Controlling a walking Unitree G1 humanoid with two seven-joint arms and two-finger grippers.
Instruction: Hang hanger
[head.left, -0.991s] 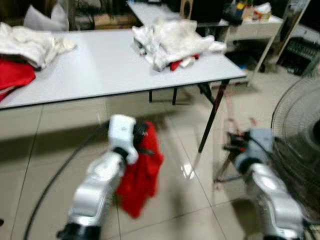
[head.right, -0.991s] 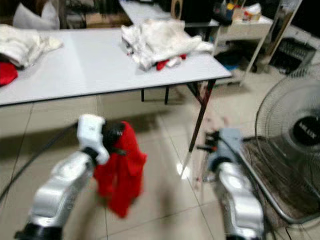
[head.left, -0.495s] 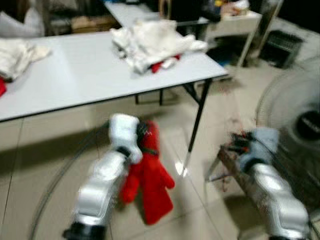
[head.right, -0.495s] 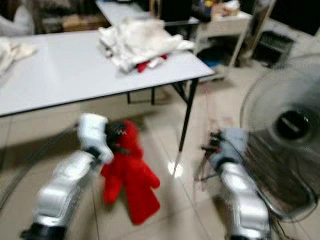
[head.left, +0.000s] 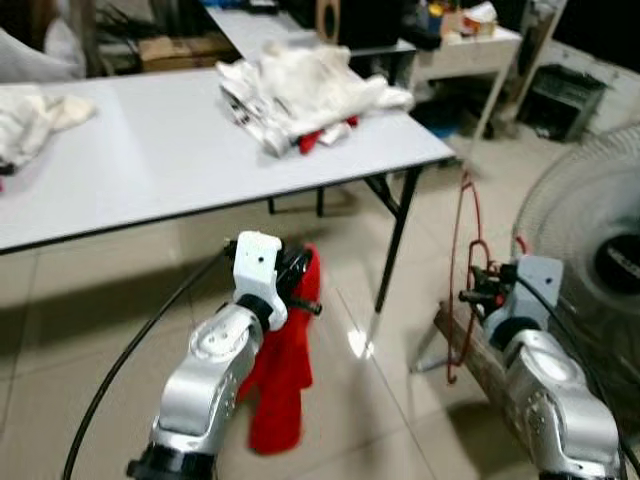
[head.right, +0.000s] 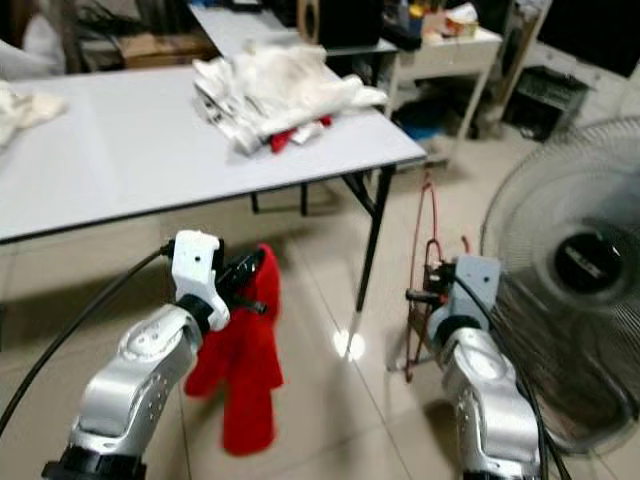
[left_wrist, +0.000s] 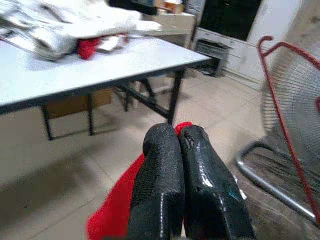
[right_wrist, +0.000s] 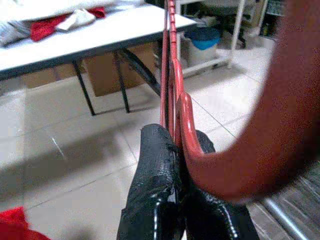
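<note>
Turning away from the table, both loads in hand

My left pincer (head.right: 245, 280) is clamped on the red garment (head.right: 238, 370), now hanging straight; right pincer (head.left: 478, 293) pinches the red hanger (head.left: 462, 262). View has steadied; table (head.left: 150, 150) behind.

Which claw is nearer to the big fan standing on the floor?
The right claw. It holds the red hanger just beside the fan. The left claw, shut on the red garment, is farther from it, nearer the white table.
</note>
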